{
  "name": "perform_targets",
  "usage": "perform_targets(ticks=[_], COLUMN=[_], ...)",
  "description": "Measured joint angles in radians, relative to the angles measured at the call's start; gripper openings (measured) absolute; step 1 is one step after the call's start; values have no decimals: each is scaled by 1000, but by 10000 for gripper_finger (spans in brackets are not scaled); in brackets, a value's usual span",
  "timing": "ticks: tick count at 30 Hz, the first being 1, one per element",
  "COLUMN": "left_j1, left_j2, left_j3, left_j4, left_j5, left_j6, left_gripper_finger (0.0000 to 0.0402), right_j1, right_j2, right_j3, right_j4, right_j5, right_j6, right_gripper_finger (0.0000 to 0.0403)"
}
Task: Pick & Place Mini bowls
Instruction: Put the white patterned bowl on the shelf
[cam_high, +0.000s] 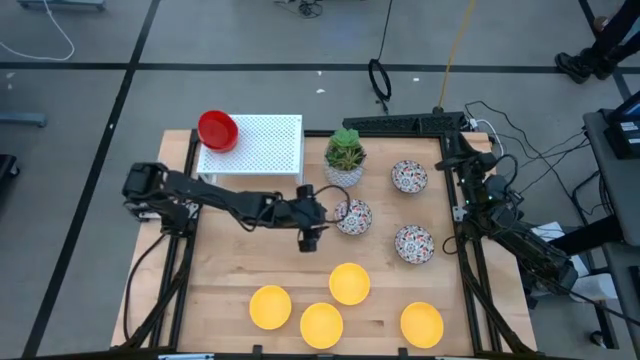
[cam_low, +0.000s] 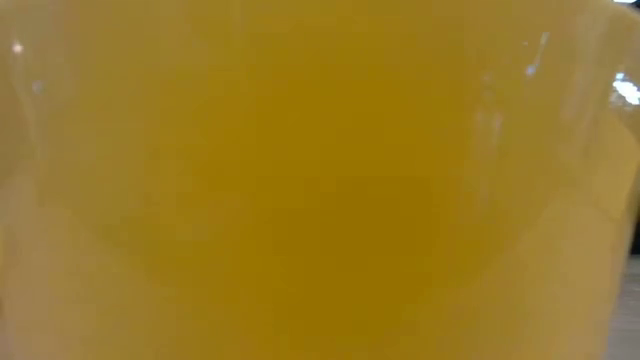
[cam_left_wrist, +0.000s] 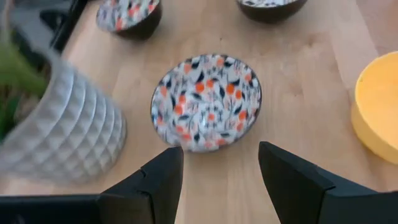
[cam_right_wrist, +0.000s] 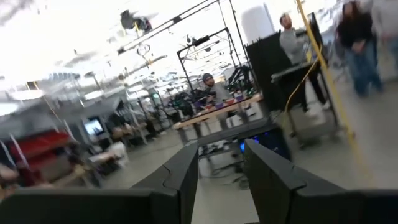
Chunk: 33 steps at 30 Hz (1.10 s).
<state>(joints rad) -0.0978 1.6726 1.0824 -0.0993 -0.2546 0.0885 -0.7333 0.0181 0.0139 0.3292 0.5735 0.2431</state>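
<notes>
**Left gripper lined up on a patterned bowl beside the plant pot**

The left gripper (cam_high: 309, 237) hovered with its fingers partly open and empty, just short of a patterned bowl (cam_left_wrist: 206, 101) on the wooden table (cam_high: 230, 270).

The likely trouble was the white plant pot (cam_high: 345, 172) just beside that bowl: a finger swinging wide could nudge or tip it. A glossy rim might also slip from a shallow grip.

Two more patterned bowls (cam_high: 409, 177) sat nearer the right side, four yellow bowls (cam_high: 349, 283) along the near edge, one blocking the low camera. A red bowl (cam_high: 217, 130) rested on the white perforated stand (cam_high: 262, 150).

The right gripper (cam_right_wrist: 221, 168) waited off the table's right edge, fingers slightly apart, holding nothing.
</notes>
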Motion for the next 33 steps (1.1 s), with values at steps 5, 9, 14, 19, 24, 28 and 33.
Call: perform_targets(ticks=[5,9,14,19,24,28,33], left_j1=[-2,-2,-2,2,9,19,27], left_j2=[87,143,181,225,241,240,240], left_j3=[0,0,2,3,3,3,3], left_j4=[152,249,284,317,332,327,295], left_j5=[3,32,95,102,102,103,125], left_j6=[104,141,134,116,122,119,120], left_gripper_finger=[214,214,214,214,214,214,214], right_j1=[0,0,0,0,2,2,2], right_j2=[0,0,0,1,8,12,12], right_j3=[0,0,0,0,0,0,0], right_j4=[-40,-66,-73,-79,-94,-97,-97], right_j5=[-11,-138,-374,-497,-499,-498,-497], right_j6=[128,196,187,191,191,191,191], right_gripper_finger=[116,116,116,116,116,116,116])
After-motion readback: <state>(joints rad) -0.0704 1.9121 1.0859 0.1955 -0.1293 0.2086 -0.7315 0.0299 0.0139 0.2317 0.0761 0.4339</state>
